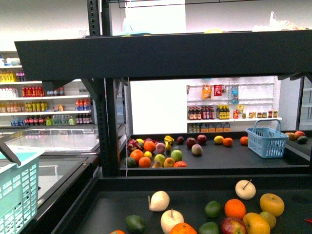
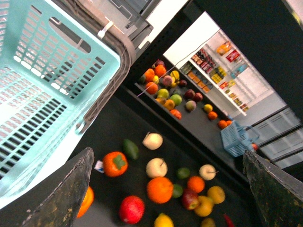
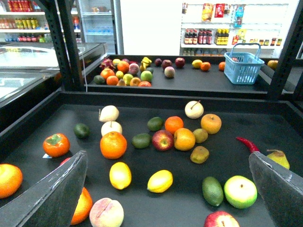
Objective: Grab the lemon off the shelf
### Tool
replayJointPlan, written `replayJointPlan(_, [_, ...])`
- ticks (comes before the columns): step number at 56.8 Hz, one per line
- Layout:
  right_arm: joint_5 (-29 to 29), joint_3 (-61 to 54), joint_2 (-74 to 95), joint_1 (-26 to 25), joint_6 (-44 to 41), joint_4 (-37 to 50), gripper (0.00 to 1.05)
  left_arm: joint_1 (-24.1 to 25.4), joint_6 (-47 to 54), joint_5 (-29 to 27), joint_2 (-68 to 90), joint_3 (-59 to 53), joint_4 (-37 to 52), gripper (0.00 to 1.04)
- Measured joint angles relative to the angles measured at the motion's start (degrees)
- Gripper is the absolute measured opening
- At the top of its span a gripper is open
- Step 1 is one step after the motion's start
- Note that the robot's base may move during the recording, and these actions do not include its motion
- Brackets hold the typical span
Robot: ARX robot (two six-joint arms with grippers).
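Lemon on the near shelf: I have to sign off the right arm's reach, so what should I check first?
1. Lemon in sight: ok, lying on the shelf in the right wrist view.
2. Right gripper open: ok, holding nothing.
3. Room around the target: ok, no fruit touches it.
4. Target unmistakable: not ok, a similar yellow fruit lies beside it, apart.
5. Target seen in the front view: not ok, not visible there.
6. Left gripper open: ok, holding nothing.
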Motion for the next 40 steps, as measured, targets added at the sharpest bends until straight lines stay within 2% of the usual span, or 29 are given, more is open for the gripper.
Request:
replayJointPlan(9, [0.0, 0.0, 0.0, 0.0, 0.0, 0.0, 1.02, 2.6, -11.3, 2.7, 14.9, 12.2, 2.1, 0.97])
replayJointPlan(31, [0.0, 0.0, 0.0, 0.0, 0.0, 0.0, 1.02, 3.2, -30.0, 4.7, 36.9, 30.8, 7.1, 0.97])
replayJointPlan(40, [0.0, 0.0, 0.0, 0.0, 0.0, 0.0, 1.02, 5.3, -32.9, 6.0, 40.5, 33.8, 1.5, 0.97])
